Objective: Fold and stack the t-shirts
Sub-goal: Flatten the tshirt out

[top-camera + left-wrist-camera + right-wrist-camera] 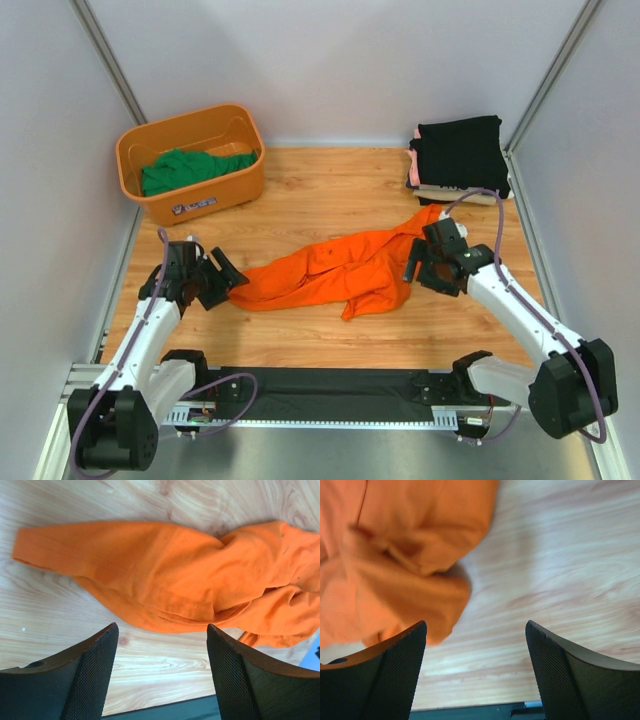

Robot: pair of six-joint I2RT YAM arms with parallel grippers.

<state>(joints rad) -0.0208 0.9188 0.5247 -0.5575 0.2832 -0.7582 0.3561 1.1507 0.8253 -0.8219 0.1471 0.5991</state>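
A bright orange t-shirt (335,272) lies crumpled and stretched across the middle of the wooden table, also filling the left wrist view (170,575) and the upper left of the right wrist view (395,555). My left gripper (225,278) stands open just off the shirt's left tip, nothing between its fingers (95,675). At the shirt's right end my right gripper (420,265) is open over bare wood, its fingers (560,675) empty. A green t-shirt (190,168) lies in the basket. Folded shirts, black on top (460,152) with pale ones beneath, form a stack at the back right.
The rigid orange plastic basket (205,195) stands at the back left. Grey walls close in the table on three sides. A black strip (330,392) runs along the near edge between the arm bases.
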